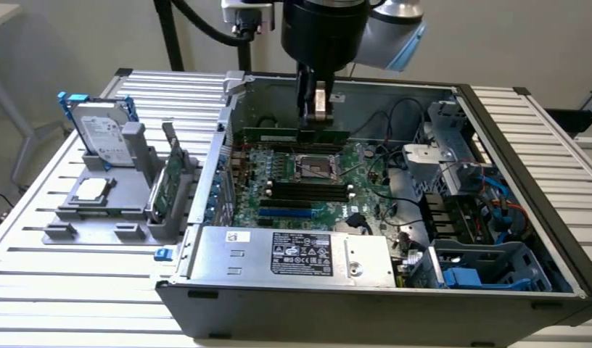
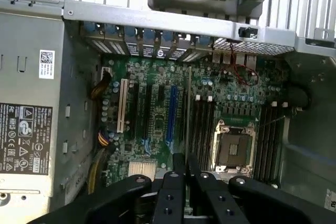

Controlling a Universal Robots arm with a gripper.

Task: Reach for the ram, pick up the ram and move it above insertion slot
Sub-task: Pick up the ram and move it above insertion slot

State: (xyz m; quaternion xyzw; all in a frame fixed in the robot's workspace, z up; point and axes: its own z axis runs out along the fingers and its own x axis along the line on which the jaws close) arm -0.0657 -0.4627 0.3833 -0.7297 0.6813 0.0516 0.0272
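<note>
The ram (image 1: 286, 135) is a long thin green stick hanging level inside the open computer case, above the far part of the motherboard (image 1: 306, 181). My gripper (image 1: 318, 125) comes straight down from above and is shut on the stick's upper edge. In the wrist view the ram (image 2: 188, 114) shows edge-on as a thin line running out from between the black fingers (image 2: 176, 182), over the board beside the CPU socket (image 2: 233, 148). Dark memory slots (image 2: 202, 124) lie right next to that line. The same slots (image 1: 301, 190) sit nearer the camera than the stick in the exterior view.
A silver power supply (image 1: 296, 254) fills the case's near side. Cables and a blue drive cage (image 1: 480, 272) crowd the exterior view's right. Outside the case, at the exterior view's left, a grey holder (image 1: 93, 217) carries a hard drive (image 1: 102, 134) and a green expansion card (image 1: 165, 185).
</note>
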